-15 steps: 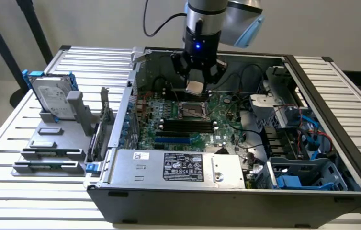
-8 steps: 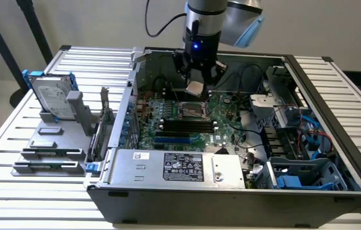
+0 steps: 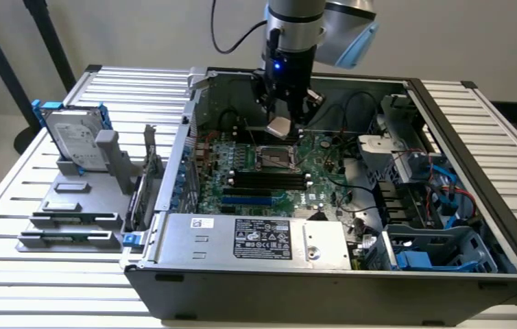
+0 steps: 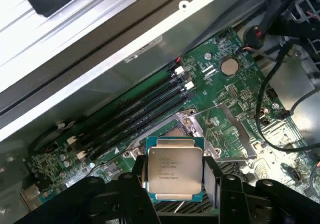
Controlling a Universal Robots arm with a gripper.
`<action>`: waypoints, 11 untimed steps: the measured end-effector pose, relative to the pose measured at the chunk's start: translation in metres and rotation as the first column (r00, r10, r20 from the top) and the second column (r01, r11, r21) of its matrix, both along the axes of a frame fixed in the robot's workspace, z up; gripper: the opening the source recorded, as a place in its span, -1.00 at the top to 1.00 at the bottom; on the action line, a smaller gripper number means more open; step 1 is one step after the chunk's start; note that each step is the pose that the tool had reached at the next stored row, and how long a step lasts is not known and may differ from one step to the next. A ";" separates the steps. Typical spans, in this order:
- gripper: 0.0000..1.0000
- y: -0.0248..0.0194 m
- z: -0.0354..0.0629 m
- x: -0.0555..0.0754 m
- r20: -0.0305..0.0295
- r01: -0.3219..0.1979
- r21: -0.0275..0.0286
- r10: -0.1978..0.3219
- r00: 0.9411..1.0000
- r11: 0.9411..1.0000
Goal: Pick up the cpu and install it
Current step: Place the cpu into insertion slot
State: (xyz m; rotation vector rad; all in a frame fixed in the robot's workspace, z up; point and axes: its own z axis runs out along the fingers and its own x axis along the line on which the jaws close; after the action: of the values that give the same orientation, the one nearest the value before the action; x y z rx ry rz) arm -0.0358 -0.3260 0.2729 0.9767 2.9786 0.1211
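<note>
From the exterior view, my gripper (image 3: 282, 118) is clamped on the cpu (image 3: 279, 127), holding it tilted just above the motherboard's open socket (image 3: 277, 159). In the wrist view, my fingers (image 4: 212, 181) pinch the cpu (image 4: 174, 168) by two opposite edges, near the socket (image 4: 187, 129).

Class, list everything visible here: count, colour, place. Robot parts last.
computer case: one, dark grey, open on the white slatted table.
motherboard: one, green, inside the case.
socket: one, silvery, middle of the motherboard.
power supply: one, silver, case's near edge.
hard drive: one, grey in blue bracket, upright at the exterior view's left.
cpu: one, silvery, held over the socket.
gripper: one, black, shut on the cpu.
arm: one, silver and light blue, above the case.
</note>
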 end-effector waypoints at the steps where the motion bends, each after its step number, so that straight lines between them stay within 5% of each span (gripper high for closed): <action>1: -0.09 0.0000 -0.0002 0.000 0.000 0.017 0.000 -0.017 1.000 1.000; 6: -0.09 0.0000 -0.0013 0.000 0.000 0.109 0.000 -0.109 0.994 0.994; 11: -0.09 0.0000 -0.0028 0.000 0.000 0.199 0.000 -0.199 0.980 0.980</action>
State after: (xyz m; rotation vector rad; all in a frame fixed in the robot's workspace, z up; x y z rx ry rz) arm -0.0358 -0.3260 0.2701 1.2668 2.8588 0.1195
